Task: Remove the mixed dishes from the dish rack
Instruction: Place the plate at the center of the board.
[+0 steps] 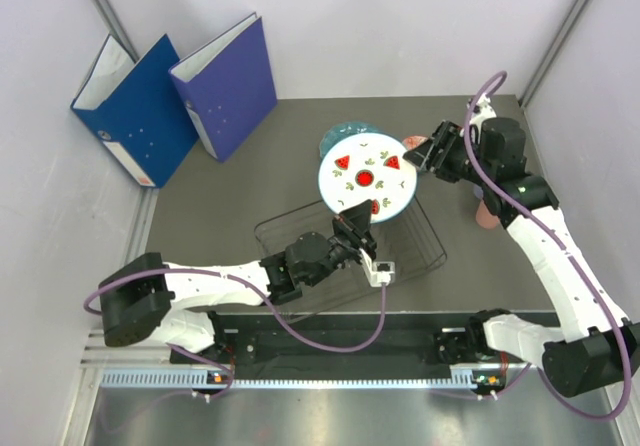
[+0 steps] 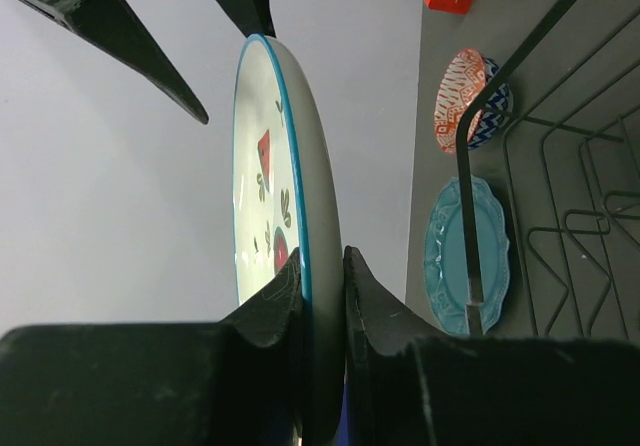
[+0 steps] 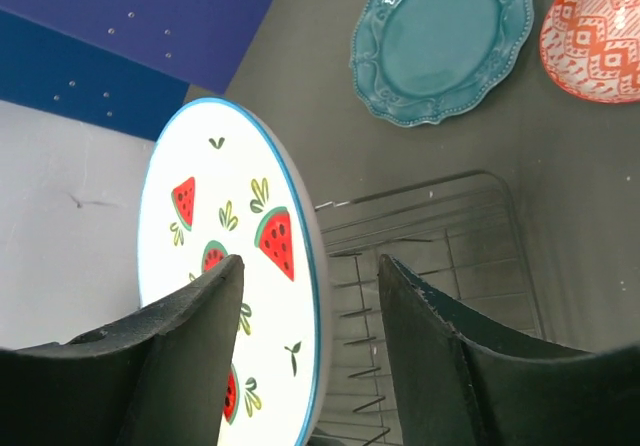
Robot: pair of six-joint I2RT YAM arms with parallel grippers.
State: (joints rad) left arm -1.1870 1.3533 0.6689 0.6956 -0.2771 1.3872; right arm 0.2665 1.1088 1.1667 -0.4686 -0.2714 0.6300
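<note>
Your left fingers (image 2: 265, 316) are clamped on the white plate (image 2: 255, 196)'s lower rim, mid-frame. Your right fingers (image 3: 190, 326) stand apart, astride its edge. Looks like a handover: close right before left releases.

L arm (image 1: 215, 281) & R arm (image 1: 545, 246): white links w/ chunky black joints, purple cable (image 1: 384, 306) looping off each. L gripper (image 2: 322, 276) & R gripper (image 3: 310, 258) matte black, wedge-shaped fingers (image 3: 450, 351).

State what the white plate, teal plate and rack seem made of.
The white plate looks like glazed ceramic: glossy face, thick rim. The teal plate likewise: bright highlights on its scalloped relief. The rack is thin dark wire, probably coated metal, dull finish.
</note>
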